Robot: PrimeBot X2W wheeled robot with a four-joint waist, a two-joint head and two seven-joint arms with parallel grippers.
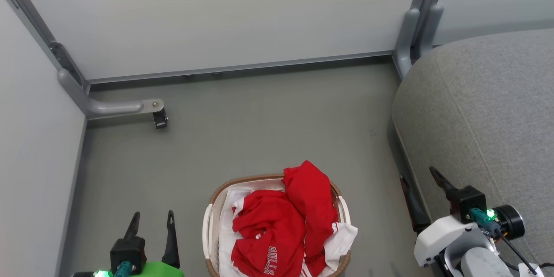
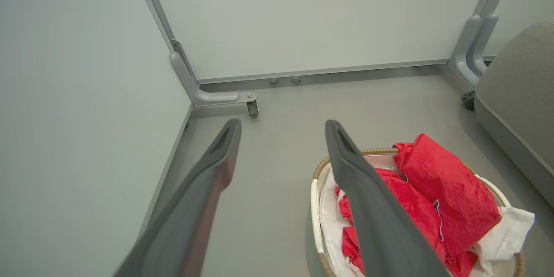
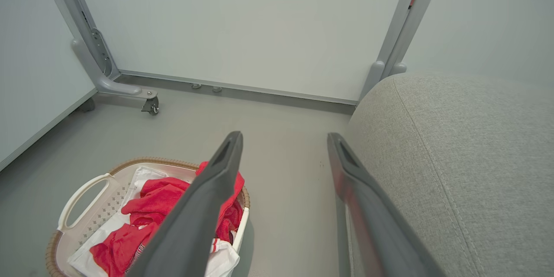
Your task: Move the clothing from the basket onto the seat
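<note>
The basket (image 1: 242,180), white with a brown woven rim, stands on the floor at the bottom middle of the head view. The clothing (image 1: 281,225), red with white lettering and striped trim, is heaped in it over a white liner. The grey seat (image 1: 489,108) rises at the right. My left gripper (image 1: 152,227) is open, left of the basket and apart from it. My right gripper (image 1: 417,174) is open between the basket and the seat's edge. In the left wrist view the left gripper (image 2: 282,125) is above bare floor, with the clothing (image 2: 450,190) and basket (image 2: 316,207) to its right. In the right wrist view the right gripper (image 3: 284,138) is empty, with the basket (image 3: 82,194) at lower left and the seat (image 3: 454,147) at right.
White partition panels wall in the far side and the left. A grey metal foot with a caster (image 1: 160,118) juts onto the floor at the far left, and another post foot (image 1: 409,47) stands by the seat's far corner. Grey floor (image 1: 268,130) lies beyond the basket.
</note>
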